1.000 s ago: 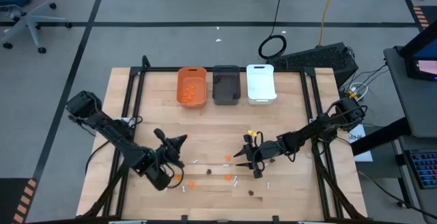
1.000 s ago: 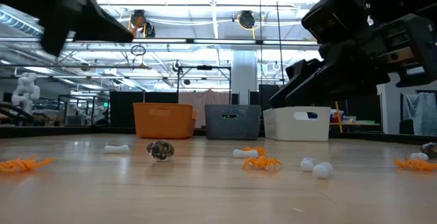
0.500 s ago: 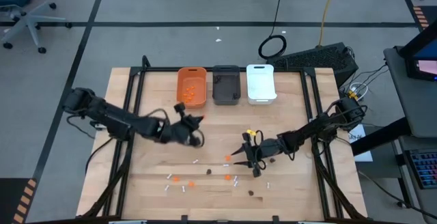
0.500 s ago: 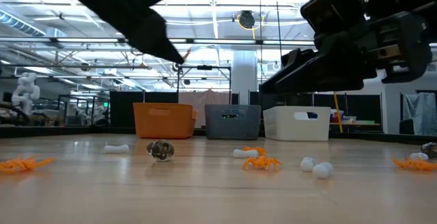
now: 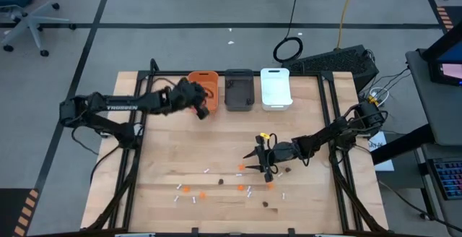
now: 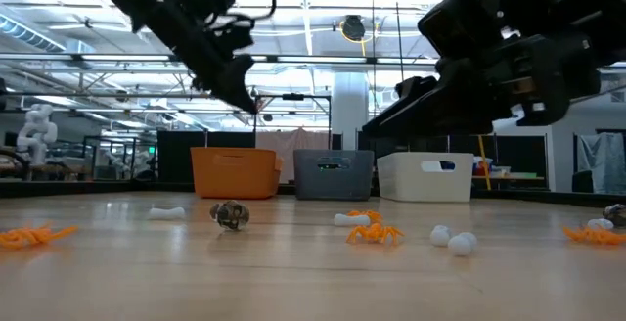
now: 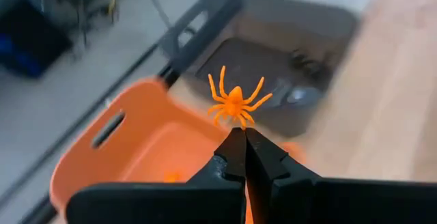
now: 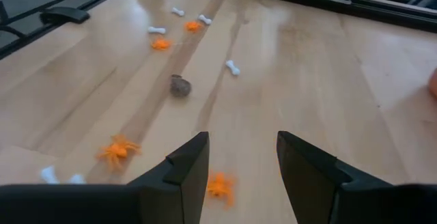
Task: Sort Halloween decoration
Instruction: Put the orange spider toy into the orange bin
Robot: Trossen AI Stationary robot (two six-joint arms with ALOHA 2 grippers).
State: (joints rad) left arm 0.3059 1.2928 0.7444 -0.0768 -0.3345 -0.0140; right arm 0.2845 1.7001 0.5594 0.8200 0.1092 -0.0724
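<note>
My left gripper hangs high at the near edge of the orange bin, shut on an orange spider. In the left wrist view the spider is over the gap between the orange bin and the dark grey bin. My right gripper hovers open, low over the table's middle right. Orange spiders, small white bones and a dark lump lie scattered on the wood ahead of it. My left gripper pinches the orange spider by its rear edge, only at the free ends of the two fingers. The spider is lifted clear and sticks out beyond the fingertips with its legs spread.
Orange, dark grey and white bins stand side by side at the table's far edge. More pieces lie near the table's near edge, such as an orange one and a dark lump. Black rails run along both sides.
My left gripper has swung from the table's middle left toward the far edge, to the orange bin. My right gripper has stayed about where it was.
</note>
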